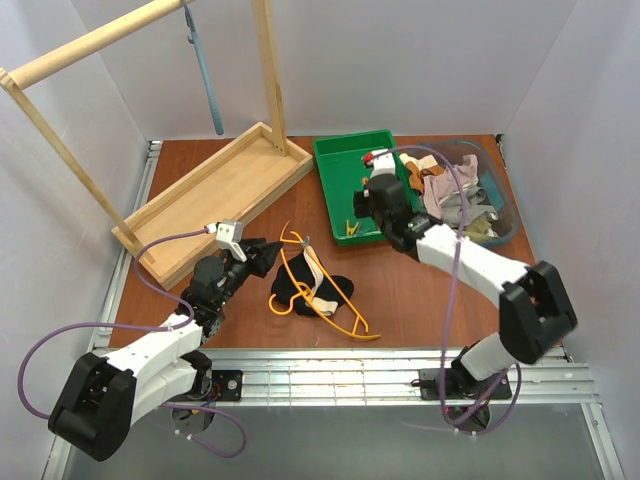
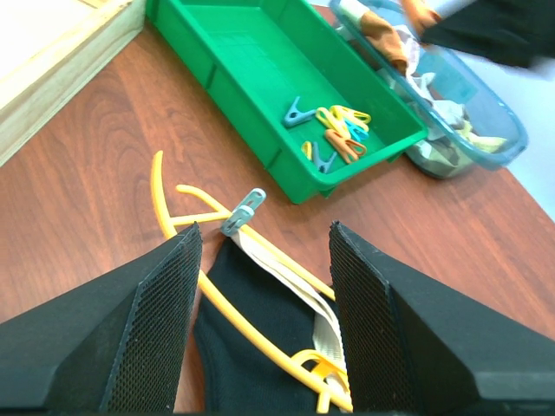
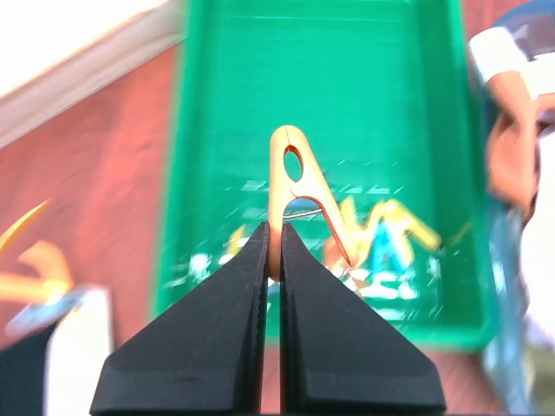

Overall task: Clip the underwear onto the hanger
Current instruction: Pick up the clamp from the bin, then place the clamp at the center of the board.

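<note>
While poised over green tray point(image 3: 347, 87), grips orange peg point(image 3: 299, 195) in closed right end effector point(image 3: 273, 234). Holds left end effector point(image 2: 264, 230) part open, facing underwear point(image 2: 251, 338) and hanger point(image 2: 159, 195), lying together on worktop point(image 2: 87, 173) between both arms.

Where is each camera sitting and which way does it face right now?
Top external: above and behind, looking down on the table; left arm, right arm show.
Left wrist: faces over hanger and underwear toward the green tray; open left pincer shows.
Right wrist: faces into the tray; right pincer shut on an orange peg.
Both wrist views share the tray.
</note>
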`<state>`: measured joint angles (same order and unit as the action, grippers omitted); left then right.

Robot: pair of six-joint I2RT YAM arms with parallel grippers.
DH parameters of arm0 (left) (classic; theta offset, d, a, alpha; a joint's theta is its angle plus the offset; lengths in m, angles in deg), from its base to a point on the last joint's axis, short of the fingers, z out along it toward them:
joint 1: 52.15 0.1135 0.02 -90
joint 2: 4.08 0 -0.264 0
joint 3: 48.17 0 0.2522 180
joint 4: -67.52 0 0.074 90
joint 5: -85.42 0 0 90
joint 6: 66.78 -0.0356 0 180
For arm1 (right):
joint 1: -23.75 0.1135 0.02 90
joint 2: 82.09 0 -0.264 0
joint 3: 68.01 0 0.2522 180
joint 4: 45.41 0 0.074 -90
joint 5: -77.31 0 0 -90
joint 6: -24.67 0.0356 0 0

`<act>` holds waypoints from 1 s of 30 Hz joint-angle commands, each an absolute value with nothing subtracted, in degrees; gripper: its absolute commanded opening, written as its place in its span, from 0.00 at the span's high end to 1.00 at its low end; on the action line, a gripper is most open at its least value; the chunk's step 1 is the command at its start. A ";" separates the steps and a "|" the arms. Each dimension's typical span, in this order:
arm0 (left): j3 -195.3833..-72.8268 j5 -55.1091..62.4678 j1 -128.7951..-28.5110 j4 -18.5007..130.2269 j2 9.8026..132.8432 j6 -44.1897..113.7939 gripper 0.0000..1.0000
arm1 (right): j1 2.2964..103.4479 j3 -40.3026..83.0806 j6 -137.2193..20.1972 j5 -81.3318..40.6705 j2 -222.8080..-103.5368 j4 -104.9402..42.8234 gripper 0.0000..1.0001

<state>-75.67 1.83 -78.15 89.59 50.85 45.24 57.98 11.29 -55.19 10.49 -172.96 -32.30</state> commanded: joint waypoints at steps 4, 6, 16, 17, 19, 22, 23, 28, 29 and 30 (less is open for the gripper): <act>-74.42 -0.80 -78.61 89.62 51.02 43.61 0.47 | 72.84 -6.85 -45.13 21.23 -153.33 -30.09 0.99; -74.24 -0.19 -78.78 89.71 50.94 43.70 0.47 | 75.33 -12.29 -40.47 22.64 -149.61 -28.41 0.99; -73.71 0.78 -79.22 89.97 51.55 43.70 0.47 | 82.46 -19.18 -27.27 23.61 -150.80 -18.29 0.99; -73.80 0.78 -79.22 89.97 51.55 43.79 0.47 | 82.54 -18.74 -27.53 23.61 -152.04 -19.34 0.99; -74.06 0.78 -79.31 89.88 51.55 43.79 0.47 | 82.54 -17.43 -28.93 24.04 -155.63 -20.92 0.99; -74.59 0.87 -79.40 88.92 52.52 43.53 0.47 | 82.28 -15.58 -29.20 23.88 -162.48 -23.47 0.99; -74.77 1.04 -79.31 88.74 52.69 43.53 0.47 | 82.28 -14.62 -29.12 23.52 -164.25 -24.09 0.99; -74.86 1.74 -79.57 88.91 52.96 43.09 0.47 | 82.19 -11.62 -28.15 22.91 -172.87 -26.20 0.96; -74.94 2.36 -79.75 88.92 53.04 43.09 0.46 | 82.11 -11.01 -28.41 22.91 -172.97 -26.20 0.83; -74.94 2.62 -79.75 89.35 53.13 42.91 0.46 | 82.10 -10.74 -28.85 22.91 -172.80 -26.20 0.73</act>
<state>-74.43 1.13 -79.40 89.75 53.06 44.19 82.27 -13.01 -29.51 22.40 -172.26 -24.34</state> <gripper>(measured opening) 0.534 0.162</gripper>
